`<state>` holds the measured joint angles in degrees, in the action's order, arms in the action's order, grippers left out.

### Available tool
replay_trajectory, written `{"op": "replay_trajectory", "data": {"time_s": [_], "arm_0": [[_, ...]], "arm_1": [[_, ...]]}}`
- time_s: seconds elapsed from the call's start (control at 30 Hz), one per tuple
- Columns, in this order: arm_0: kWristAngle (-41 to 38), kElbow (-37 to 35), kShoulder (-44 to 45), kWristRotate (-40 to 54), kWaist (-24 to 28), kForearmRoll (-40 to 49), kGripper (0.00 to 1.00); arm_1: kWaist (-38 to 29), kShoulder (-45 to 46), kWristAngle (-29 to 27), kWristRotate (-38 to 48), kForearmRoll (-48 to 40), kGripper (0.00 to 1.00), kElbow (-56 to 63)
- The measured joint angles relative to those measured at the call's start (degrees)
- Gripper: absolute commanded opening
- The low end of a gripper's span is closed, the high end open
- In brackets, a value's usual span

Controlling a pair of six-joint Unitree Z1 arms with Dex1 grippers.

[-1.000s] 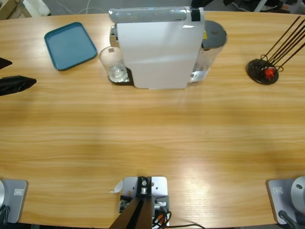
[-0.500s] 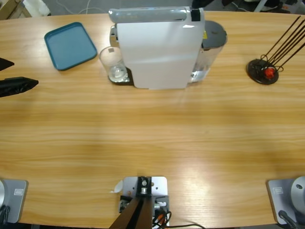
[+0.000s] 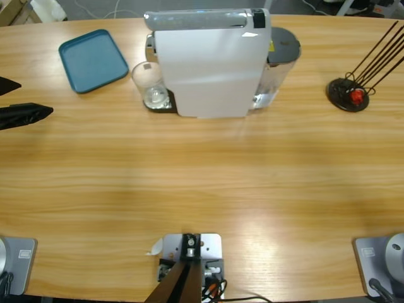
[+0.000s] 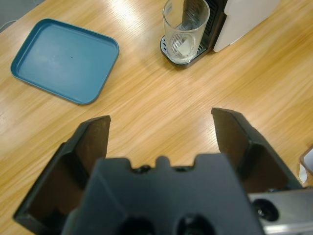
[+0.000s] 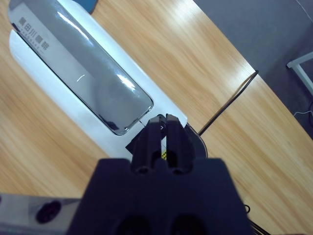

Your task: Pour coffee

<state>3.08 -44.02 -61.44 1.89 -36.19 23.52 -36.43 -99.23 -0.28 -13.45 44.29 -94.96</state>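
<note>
A long wooden table (image 3: 202, 170) is seen; the glass (image 4: 185, 28) stands upright (seemingly empty). The left gripper (image 4: 161, 128) is spread, the right gripper (image 5: 165, 122) pressed together.

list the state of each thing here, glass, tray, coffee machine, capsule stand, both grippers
glass: upright on the machine's drip tray, no coffee visible in it
blue tray: flat on the table, nothing on it
coffee machine: upright, lid down
capsule stand: upright, one red capsule at its base
left gripper: open, holding nothing
right gripper: shut, above the machine's top
</note>
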Motion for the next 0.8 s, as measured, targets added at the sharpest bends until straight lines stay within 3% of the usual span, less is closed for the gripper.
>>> {"op": "replay_trajectory", "data": {"time_s": [0.8], "arm_0": [[0.00,0.00,0.00,0.16,-0.01,0.00,0.890]], "arm_1": [[0.54,-1.04,-0.03,0.00,-0.49,0.000,1.82]]}}
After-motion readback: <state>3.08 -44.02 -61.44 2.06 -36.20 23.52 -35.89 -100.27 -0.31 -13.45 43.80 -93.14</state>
